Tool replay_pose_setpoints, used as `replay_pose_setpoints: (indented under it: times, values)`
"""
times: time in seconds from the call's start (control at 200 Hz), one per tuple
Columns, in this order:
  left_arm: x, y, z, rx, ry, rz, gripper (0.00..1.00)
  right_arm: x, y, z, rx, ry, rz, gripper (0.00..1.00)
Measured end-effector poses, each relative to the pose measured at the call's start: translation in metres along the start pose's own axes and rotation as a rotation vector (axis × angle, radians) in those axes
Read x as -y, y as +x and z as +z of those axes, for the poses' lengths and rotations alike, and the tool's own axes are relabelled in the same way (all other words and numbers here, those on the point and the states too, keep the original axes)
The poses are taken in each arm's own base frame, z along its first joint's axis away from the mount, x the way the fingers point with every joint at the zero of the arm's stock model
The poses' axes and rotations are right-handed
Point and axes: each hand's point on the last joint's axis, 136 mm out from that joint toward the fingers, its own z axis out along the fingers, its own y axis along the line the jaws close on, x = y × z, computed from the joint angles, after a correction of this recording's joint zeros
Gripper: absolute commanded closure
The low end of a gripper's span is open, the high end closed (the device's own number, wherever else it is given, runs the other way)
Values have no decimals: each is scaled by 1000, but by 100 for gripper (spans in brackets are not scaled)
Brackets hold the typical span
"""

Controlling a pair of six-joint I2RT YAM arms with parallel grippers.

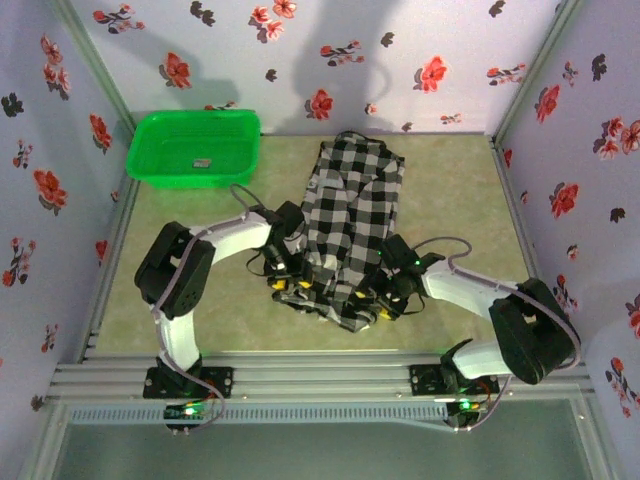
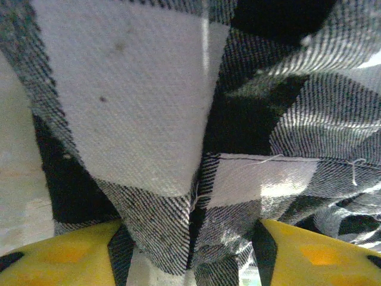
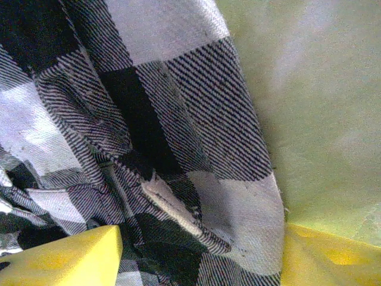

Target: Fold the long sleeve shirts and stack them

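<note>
The top view shows the whole checked shirt (image 1: 350, 215). It lies on the green counter (image 1: 450, 200), a bit right of the middle, running from the far wall down toward the arms. It looks long and narrow, with its sides turned in. A green basket (image 1: 200, 115) sits in the far left corner, well apart from the shirt. The left hand (image 1: 290, 285) is at the near left edge of the shirt. The right hand (image 1: 375, 308) is at the near right edge. From up here the hands look small, and I cannot tell how wide they are.

The left wrist view is very close. Big black and white squares of the shirt (image 2: 131, 89) fill most of it, and a seam with a loose white thread (image 2: 268, 158) shows. The left hand (image 2: 189, 232) has its yellow fingers (image 2: 65, 256) far apart, with loose cloth hanging between them. It is not squeezing the cloth flat. A pale strip of counter (image 2: 15, 179) shows at the left side.

The right wrist view shows the shirt's (image 3: 178, 89) right edge, where the cloth stops and bare counter (image 3: 321, 89) begins. The right hand (image 3: 199, 238) also has its yellow fingers (image 3: 71, 256) wide apart, with a bunched corner of the shirt between them.
</note>
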Motion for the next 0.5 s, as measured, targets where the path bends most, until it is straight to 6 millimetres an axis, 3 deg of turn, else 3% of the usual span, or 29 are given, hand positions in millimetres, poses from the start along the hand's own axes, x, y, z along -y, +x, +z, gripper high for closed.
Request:
replay_pose_setpoints:
  times: [0.26,0.5]
  values:
    - [-3,-2,4,23,-60,6,51,0,0,0,0,0,0,33]
    - [4,-10,7,26,-81,12,74,1,-1,1,0,0,20,38]
